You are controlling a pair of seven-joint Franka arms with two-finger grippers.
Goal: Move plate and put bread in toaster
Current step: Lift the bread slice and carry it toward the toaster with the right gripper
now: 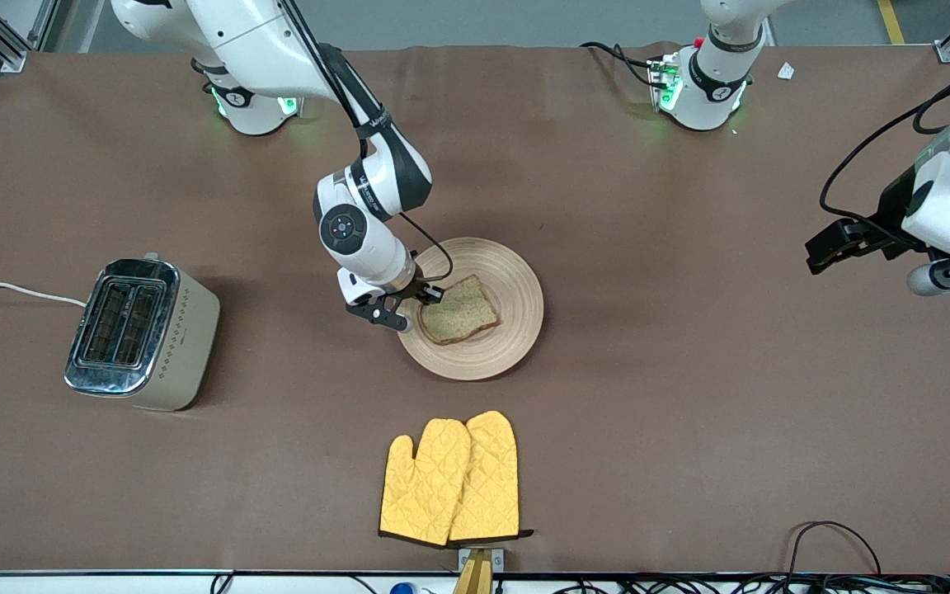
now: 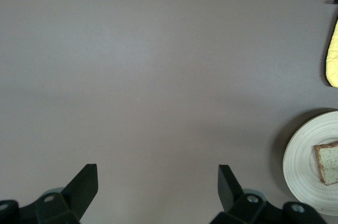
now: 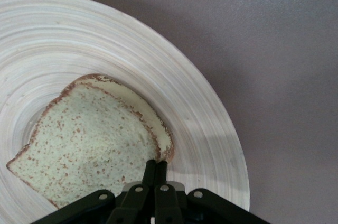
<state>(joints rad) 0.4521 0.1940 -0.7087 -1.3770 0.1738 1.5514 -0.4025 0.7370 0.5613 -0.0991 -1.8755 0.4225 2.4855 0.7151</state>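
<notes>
The bread lies on the plate, centre of the frame, and the right pincer is clamped tight on its crust edge — this is the pick-up. Next comes a clean lift, then a carry to the toaster at centre left, slots up. The left pincer, upper right, waits wide open over the counter.

Plate & bread cut off by left wrist view's edge, oven mitt too; toaster slots' insides too dark to tell.
</notes>
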